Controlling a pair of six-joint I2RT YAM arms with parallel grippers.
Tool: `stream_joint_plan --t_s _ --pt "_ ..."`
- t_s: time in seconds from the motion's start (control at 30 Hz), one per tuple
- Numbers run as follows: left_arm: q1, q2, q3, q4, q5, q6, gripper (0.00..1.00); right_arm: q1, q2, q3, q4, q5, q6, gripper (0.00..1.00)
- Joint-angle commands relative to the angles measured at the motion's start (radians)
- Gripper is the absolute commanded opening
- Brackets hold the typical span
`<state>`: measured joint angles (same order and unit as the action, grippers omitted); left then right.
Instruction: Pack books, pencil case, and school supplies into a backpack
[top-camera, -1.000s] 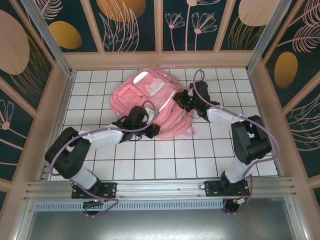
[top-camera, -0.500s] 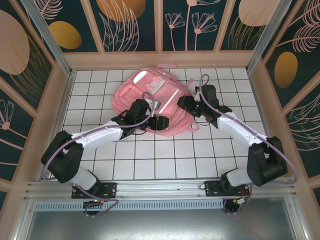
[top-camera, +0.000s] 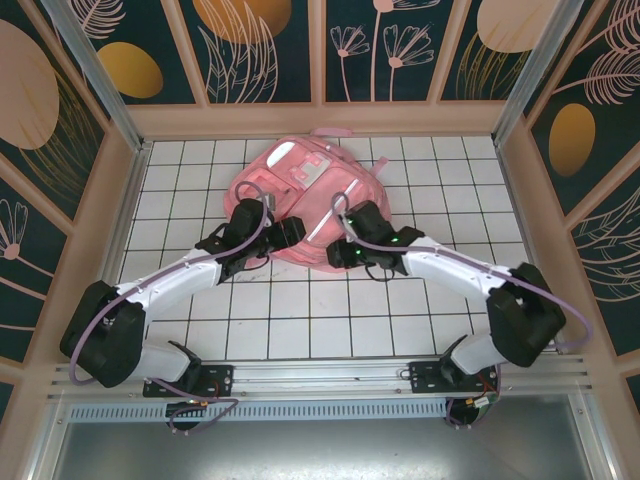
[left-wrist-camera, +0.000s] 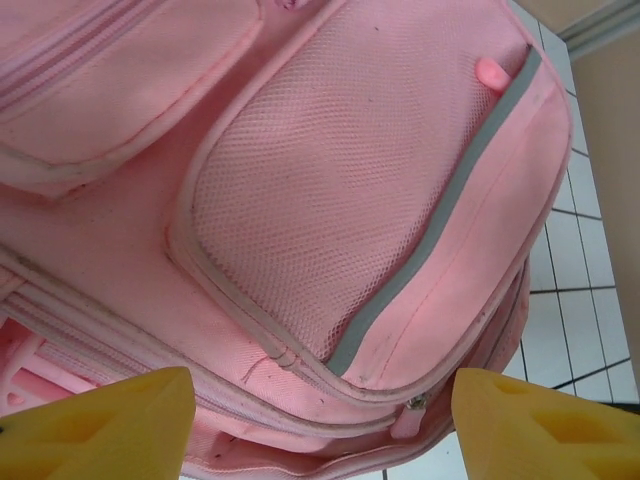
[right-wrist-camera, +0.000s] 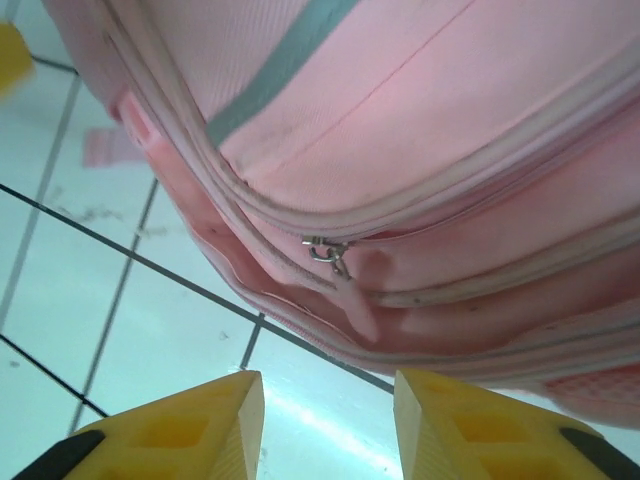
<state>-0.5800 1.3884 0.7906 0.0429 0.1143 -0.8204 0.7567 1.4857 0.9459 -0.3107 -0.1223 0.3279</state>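
On backpack (top-camera: 300, 200), white patch (top-camera: 308, 173), perhaps label, unreadable.

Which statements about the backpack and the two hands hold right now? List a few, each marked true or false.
1. The backpack lies on the white tiled table. True.
2. The left hand is clamped on a strap. False: its fingers stand apart, empty, facing the mesh pocket.
3. A grey stripe runs along the mesh pocket. True.
4. The right hand grips the zipper pull. False: its fingers are open and the pull lies ahead of them, untouched.
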Motion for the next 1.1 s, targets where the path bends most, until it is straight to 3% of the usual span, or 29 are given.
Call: stream_joint_plan --t_s 0.0,0.6,0.7,0.97,1.07 --pt "0.009 -0.015 -0.017 0.023 -0.043 -0.071 0.69 0.023 0.057 0.050 -0.026 0.067 -0.050 0.38" --pt "0.011 0.003 -0.031 0.052 -0.025 -0.103 0.68 0.046 0.208 0.128 0.010 0.156 -0.061 0.30" --pt "0.011 0.015 -0.056 0.106 -0.006 -0.172 0.60 0.049 0.221 0.128 0.018 0.144 -0.068 0.27" --pt "0.012 0.075 -0.102 0.326 0.031 -0.315 0.47 0.049 0.206 0.120 0.049 0.164 -0.078 0.00" --pt "0.011 0.101 -0.112 0.382 0.019 -0.364 0.48 0.049 0.182 0.126 0.040 0.179 -0.076 0.00"
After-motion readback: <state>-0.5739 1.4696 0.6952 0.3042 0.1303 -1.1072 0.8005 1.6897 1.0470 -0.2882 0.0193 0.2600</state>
